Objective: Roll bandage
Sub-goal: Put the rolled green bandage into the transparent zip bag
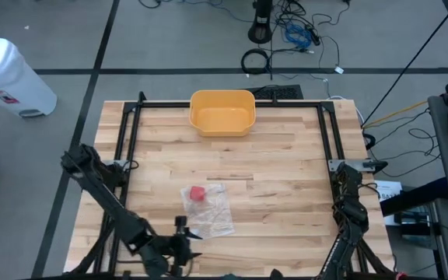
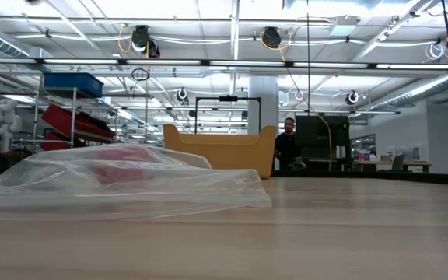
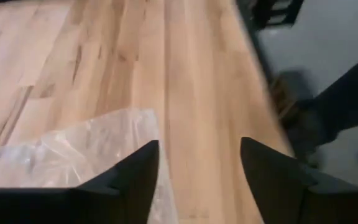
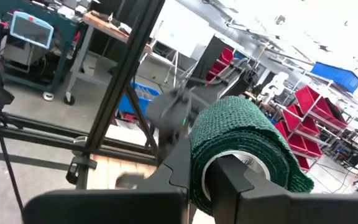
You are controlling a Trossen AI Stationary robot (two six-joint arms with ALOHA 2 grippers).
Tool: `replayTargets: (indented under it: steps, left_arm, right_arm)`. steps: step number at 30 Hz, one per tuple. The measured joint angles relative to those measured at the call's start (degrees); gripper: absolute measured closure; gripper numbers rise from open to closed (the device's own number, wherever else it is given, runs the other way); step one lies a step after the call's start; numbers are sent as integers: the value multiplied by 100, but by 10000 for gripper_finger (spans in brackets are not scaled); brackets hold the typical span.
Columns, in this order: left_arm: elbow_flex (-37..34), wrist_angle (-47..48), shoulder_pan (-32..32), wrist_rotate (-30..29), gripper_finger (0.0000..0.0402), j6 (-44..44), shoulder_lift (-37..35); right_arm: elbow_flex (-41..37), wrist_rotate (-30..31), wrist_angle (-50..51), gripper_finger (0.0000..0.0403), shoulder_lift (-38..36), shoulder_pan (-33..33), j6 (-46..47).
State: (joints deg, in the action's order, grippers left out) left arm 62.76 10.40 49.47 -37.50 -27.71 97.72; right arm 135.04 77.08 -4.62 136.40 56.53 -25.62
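Two grippers — one gripping, one free.
Right gripper (image 4: pixel 197 180) clamps green bandage roll (image 4: pixel 241 149); left gripper (image 3: pixel 197 174) gapes beside plastic bag (image 3: pixel 73 155) — red contents seemingly blurred.

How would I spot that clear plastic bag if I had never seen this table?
Start at the yellow bin at the wooden table's far edge, then look toward the near edge. The bag lies flat there, just ahead of the left gripper. It is see-through and crinkled, with a small red thing inside.
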Motion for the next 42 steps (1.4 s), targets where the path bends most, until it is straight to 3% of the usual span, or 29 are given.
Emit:
replayTargets:
  steps: [7,15,28,42]
  left_arm:
    - [-9,-301,-235,0,103,248,1085]
    - [11,-639,-238,-259,86,-197,1902]
    - [17,-641,-289,-502,86,-205,2005]
    - [7,-608,-310,-215,86,-218,2008]
  right_arm:
    - [-9,109,737,380,2,-33,764]
    - [-9,112,1196,380,2,-33,1271]
    - [-9,96,2827,380,7,-201,2954]
    - [-9,59,2857,380,9,-272,3105]
